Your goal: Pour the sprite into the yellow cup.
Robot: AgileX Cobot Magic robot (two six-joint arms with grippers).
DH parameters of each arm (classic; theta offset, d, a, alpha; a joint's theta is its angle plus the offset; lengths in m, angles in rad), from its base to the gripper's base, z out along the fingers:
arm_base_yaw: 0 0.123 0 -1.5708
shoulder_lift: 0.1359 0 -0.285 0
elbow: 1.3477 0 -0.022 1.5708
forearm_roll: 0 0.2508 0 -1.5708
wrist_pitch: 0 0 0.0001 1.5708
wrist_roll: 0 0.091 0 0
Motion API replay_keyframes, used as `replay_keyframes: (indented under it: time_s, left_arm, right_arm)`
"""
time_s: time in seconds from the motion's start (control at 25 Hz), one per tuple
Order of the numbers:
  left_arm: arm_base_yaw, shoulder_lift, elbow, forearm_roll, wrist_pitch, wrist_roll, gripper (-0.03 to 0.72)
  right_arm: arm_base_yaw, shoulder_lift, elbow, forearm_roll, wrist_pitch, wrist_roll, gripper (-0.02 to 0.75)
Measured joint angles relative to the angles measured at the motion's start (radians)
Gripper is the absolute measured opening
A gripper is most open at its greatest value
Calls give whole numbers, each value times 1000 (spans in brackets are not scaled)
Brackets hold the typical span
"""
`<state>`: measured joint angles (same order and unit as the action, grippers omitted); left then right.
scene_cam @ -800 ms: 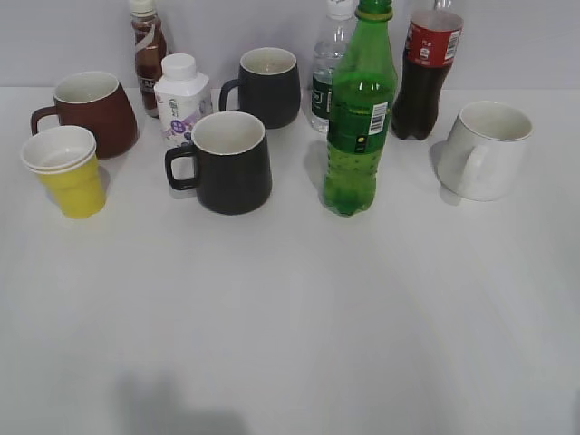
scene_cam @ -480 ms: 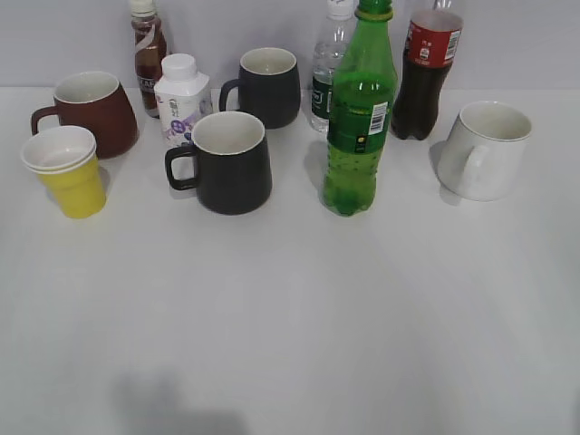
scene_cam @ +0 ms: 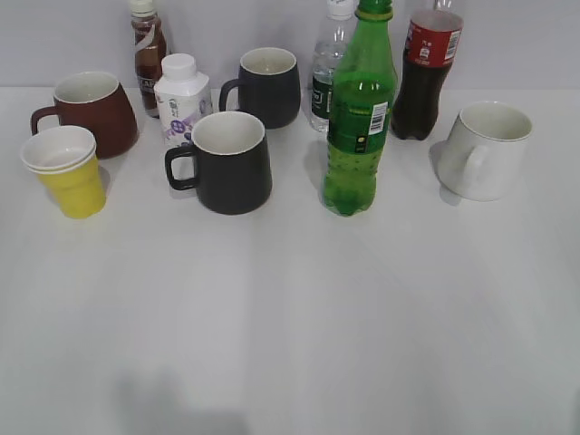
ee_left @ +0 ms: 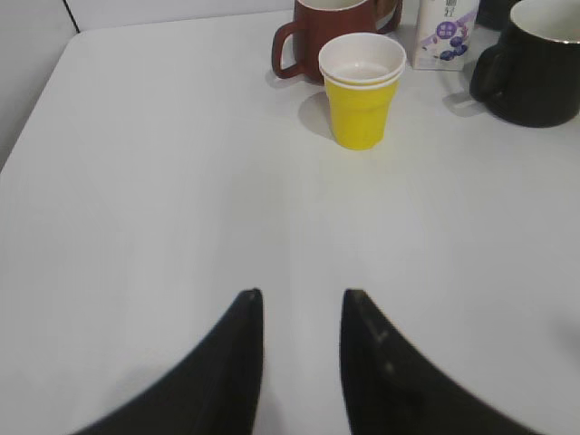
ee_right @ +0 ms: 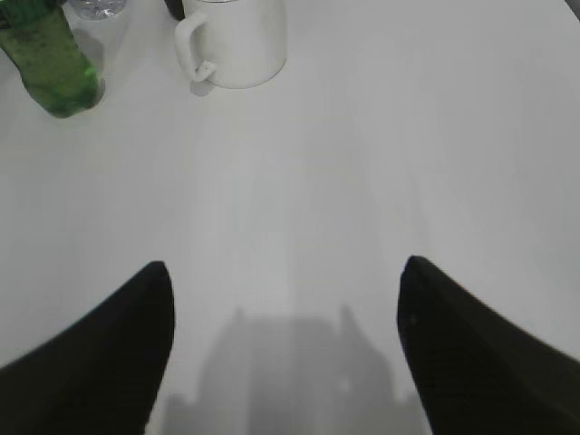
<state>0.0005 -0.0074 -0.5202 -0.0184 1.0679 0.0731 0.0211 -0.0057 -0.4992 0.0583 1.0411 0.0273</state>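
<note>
The sprite (scene_cam: 360,113), a tall green bottle with a barcode label and green cap, stands upright mid-table; its base shows in the right wrist view (ee_right: 47,59) at top left. The yellow cup (scene_cam: 68,172) with white rim stands at the left, in front of a dark red mug; it shows in the left wrist view (ee_left: 362,91). My left gripper (ee_left: 302,294) is open and empty, well short of the cup. My right gripper (ee_right: 285,267) is wide open and empty above bare table. Neither gripper shows in the exterior view.
A dark red mug (scene_cam: 91,109), two black mugs (scene_cam: 227,163) (scene_cam: 269,86), a white mug (scene_cam: 487,149), a white milk bottle (scene_cam: 181,98), a brown drink bottle (scene_cam: 148,54), a clear water bottle (scene_cam: 328,68) and a cola bottle (scene_cam: 428,72) stand around them.
</note>
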Motion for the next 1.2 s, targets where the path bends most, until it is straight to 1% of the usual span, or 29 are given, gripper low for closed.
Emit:
replay_keyframes:
  time_s: [0.88,1.0,1.08,1.2]
  left_arm:
    - [0,0,0,-4,0,0,232]
    - [-4,4,0,-12,-2,0,232]
    - [-7,25,-10,-14,-18,0,232]
    - [-7,70,-20,-15,-114,0,232]
  right_arm:
    - [0,0,0,0,0,0,575]
    - [0,0,0,22,-6,0,575]
    - [0,0,-11,48,-51,-4,575]
    - [0,38,-16,108,-195,-38,575]
